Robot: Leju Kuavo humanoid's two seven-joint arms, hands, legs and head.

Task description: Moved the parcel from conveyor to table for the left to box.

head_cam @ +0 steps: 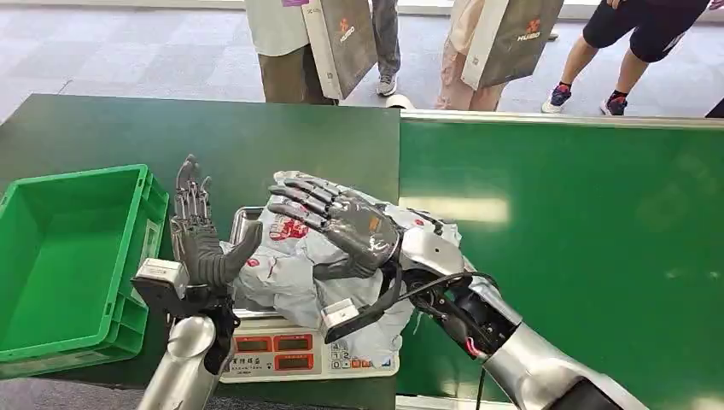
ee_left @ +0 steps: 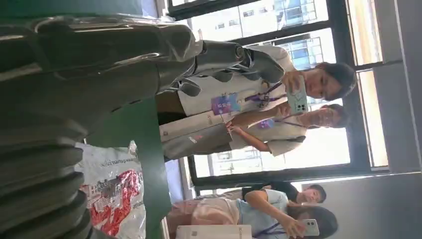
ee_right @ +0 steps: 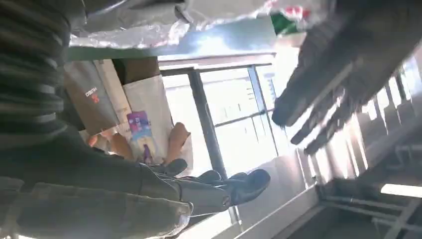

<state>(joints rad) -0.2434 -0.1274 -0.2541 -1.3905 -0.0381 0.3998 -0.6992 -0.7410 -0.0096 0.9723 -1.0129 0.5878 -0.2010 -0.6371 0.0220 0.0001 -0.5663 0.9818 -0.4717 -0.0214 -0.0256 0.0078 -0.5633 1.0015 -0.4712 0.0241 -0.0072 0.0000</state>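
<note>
The parcel [head_cam: 282,273] is a crumpled grey-white plastic bag with red print, lying on the weighing scale [head_cam: 282,352] on the dark green table [head_cam: 256,137]. My left hand [head_cam: 198,235] stands upright just left of the parcel, fingers straight and apart, holding nothing. My right hand [head_cam: 341,224] hangs over the parcel's top with fingers spread toward the left, thumb low near the bag, nothing gripped. The left wrist view has my left hand [ee_left: 74,74] with the parcel [ee_left: 112,194] beside it. In the right wrist view the parcel [ee_right: 149,25] lies close by the spread fingers [ee_right: 338,74].
A green plastic crate [head_cam: 77,177] stands at the table's left end, close to my left arm. The bright green conveyor [head_cam: 580,239] runs along the right. Several people [head_cam: 299,43] with paper bags stand beyond the table's far edge.
</note>
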